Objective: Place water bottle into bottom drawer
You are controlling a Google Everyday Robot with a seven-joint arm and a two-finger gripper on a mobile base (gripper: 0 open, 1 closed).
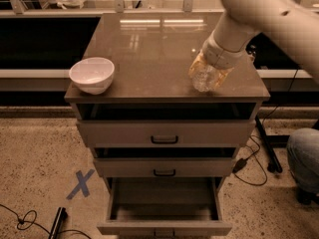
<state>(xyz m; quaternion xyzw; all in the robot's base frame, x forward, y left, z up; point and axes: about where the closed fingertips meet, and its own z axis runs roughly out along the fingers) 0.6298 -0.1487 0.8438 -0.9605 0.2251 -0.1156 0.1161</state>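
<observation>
The small clear crinkled plastic water bottle point(202, 82) lies near the front right corner of the brown worktop point(149, 59), directly under the pincer point(208, 72) (whether it is clamped cannot be told). Judged light, thin-walled, slippery and easily dented: grip mid-body, with moderate force. The deep grey-brown bottom drawer point(164, 227) stands open.

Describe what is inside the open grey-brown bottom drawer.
Bottom drawer: only bare floor shows; rear hidden beneath the middle drawer. The gripper is at the clear plastic water bottle over the cabinet top.
</observation>
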